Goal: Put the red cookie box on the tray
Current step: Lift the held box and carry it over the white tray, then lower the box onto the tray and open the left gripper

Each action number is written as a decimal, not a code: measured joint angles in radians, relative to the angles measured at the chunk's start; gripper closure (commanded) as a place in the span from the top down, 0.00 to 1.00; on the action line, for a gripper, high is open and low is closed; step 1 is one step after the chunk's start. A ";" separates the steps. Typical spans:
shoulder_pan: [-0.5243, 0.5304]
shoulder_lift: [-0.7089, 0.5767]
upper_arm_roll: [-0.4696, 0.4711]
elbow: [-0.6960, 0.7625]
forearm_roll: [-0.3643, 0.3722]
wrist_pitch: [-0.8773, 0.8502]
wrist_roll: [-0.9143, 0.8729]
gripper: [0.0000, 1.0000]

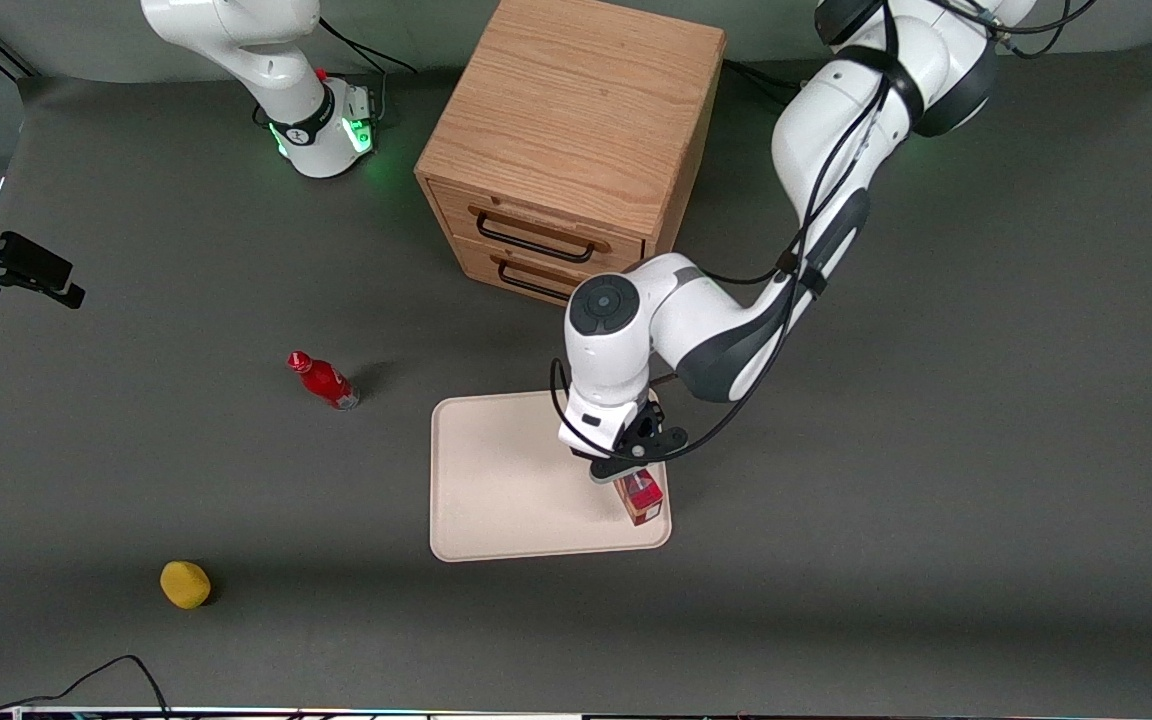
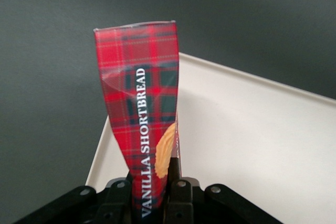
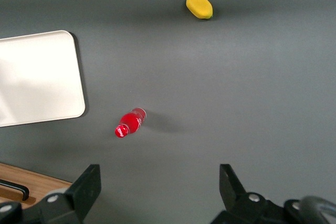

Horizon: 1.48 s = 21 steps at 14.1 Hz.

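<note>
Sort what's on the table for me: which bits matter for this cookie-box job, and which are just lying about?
Job: red cookie box, held in the left pincer over the tray corner.

Lying about: small red bottle, yellow object, wooden drawer cabinet.

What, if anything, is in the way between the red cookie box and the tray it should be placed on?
Nothing visible. The gripper is shut on the red cookie box, holding it over the tray, near the corner toward the working arm's end and nearer the front camera.

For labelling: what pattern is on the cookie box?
Red tartan on the cookie box, held in the end effector; clearest from the left wrist.
</note>
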 measured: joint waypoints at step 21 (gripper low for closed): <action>-0.006 0.046 0.000 0.025 0.005 -0.029 0.030 1.00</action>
